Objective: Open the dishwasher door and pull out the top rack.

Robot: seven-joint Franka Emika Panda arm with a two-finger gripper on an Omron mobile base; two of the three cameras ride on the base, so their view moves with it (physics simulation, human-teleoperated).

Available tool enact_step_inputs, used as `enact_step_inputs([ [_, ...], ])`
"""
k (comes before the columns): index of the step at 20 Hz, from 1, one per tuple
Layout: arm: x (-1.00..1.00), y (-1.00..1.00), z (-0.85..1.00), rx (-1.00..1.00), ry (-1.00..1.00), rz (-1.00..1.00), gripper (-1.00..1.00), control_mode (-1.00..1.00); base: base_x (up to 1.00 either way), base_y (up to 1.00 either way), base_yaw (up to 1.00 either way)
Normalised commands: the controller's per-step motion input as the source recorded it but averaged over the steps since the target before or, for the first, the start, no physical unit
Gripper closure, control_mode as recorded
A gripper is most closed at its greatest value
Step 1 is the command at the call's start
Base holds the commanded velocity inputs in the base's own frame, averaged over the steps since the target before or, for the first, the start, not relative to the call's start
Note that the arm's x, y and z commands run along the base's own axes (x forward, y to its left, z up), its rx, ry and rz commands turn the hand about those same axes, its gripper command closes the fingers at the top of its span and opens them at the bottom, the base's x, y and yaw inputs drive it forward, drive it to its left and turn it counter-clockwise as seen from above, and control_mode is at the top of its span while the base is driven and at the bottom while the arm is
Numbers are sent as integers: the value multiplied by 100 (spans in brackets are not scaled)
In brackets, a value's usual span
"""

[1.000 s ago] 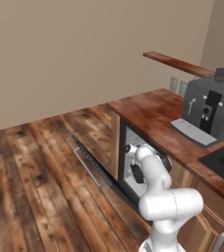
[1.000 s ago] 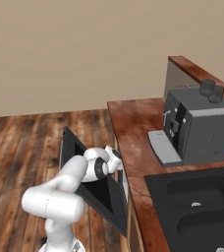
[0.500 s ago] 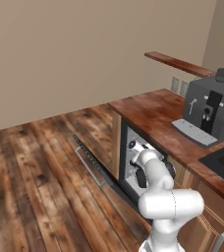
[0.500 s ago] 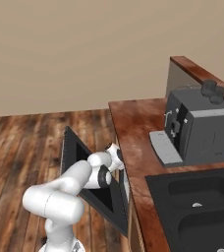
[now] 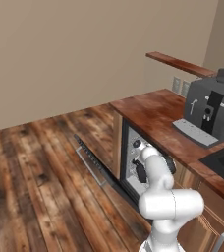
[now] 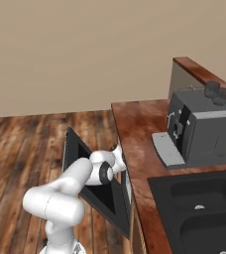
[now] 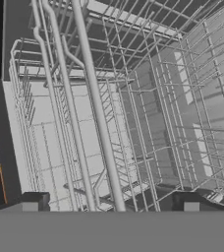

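Observation:
The dishwasher door [image 6: 103,199] hangs open, swung down toward the floor. From the left base view it shows edge-on, and the thin silver handle [image 5: 90,166] is along its outer side. My hand [image 5: 143,166] reaches into the dishwasher's mouth under the counter. The hand view looks along the top rack [image 7: 148,98], a pale wire basket. One thick bar [image 7: 98,113] of it runs between the fingertips [image 7: 34,202]. My gripper [image 7: 112,205] is open, with the jaws wide on either side of that bar and clear of it.
A grey coffee machine [image 6: 202,130] stands on the red-brown counter [image 5: 153,112] above the dishwasher. A black sink [image 6: 200,210] lies to its right. Wooden floor [image 5: 35,172] stretches in front of the lowered door. A wooden shelf [image 5: 175,62] runs along the back wall.
My hand has edged slightly up and closer to the dishwasher's mouth. The door has stayed down.

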Motion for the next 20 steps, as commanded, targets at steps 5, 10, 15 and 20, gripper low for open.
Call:
enact_step_inputs([
  [5,0,34,-74,4,13,0,-100,-100,0,0,0],
  [10,0,49,-73,3,12,0,-100,-100,0,0,0],
  [15,-2,54,-65,3,12,0,-100,-100,0,0,0],
  [20,-13,67,-66,1,11,0,-100,-100,0,0,0],
])
